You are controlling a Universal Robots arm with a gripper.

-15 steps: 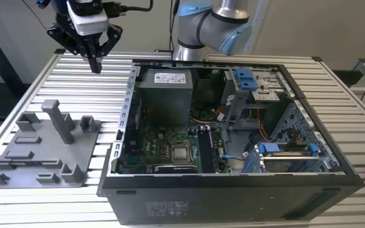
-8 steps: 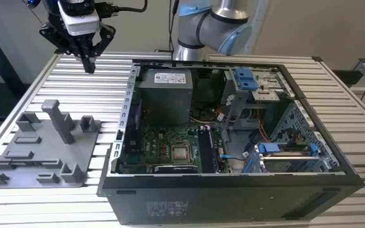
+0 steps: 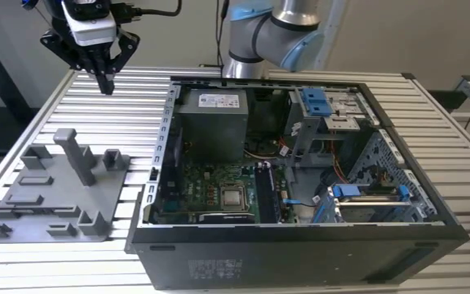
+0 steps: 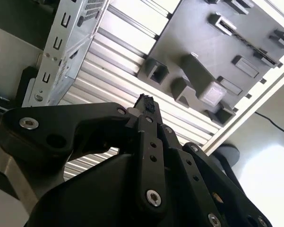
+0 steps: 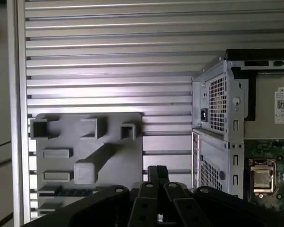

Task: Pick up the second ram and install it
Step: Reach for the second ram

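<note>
Nearest the lens in both wrist views is the gripper (image 5: 157, 171), a stack of matte black linkage bars studded with bright rivets, tapering to two slim fingertips (image 4: 146, 100) that are pressed together with nothing between them. In the exterior view it hangs tip-down at the upper left of the frame (image 3: 104, 86), above the ribbed aluminium table (image 3: 137, 110), whose long parallel slats have a dull sheen. At the exterior view's left, a flat grey plastic tray (image 3: 63, 197) lies on the slats. It carries moulded square cups, shallow rectangular slots and one blocky upright post (image 3: 78, 156). The second ram (image 5: 61, 191) lies in one of the tray's long slots in the first wrist view, a thin dark strip with a faint bluish tint, well apart from the fingertips. The open computer case (image 3: 300, 242) fills the centre and right of the exterior view, with black sheet-metal walls and perforated grey panels. Inside are a boxy grey power supply (image 3: 210, 119) towards the upper middle, a green motherboard (image 3: 210, 177) below it with a square metallic processor socket (image 3: 233, 197), and blue plastic brackets (image 3: 317, 101) on the drive cage to the right. The arm (image 3: 284, 30), silver with pale blue joint caps, rises behind the case at the upper centre.
</note>
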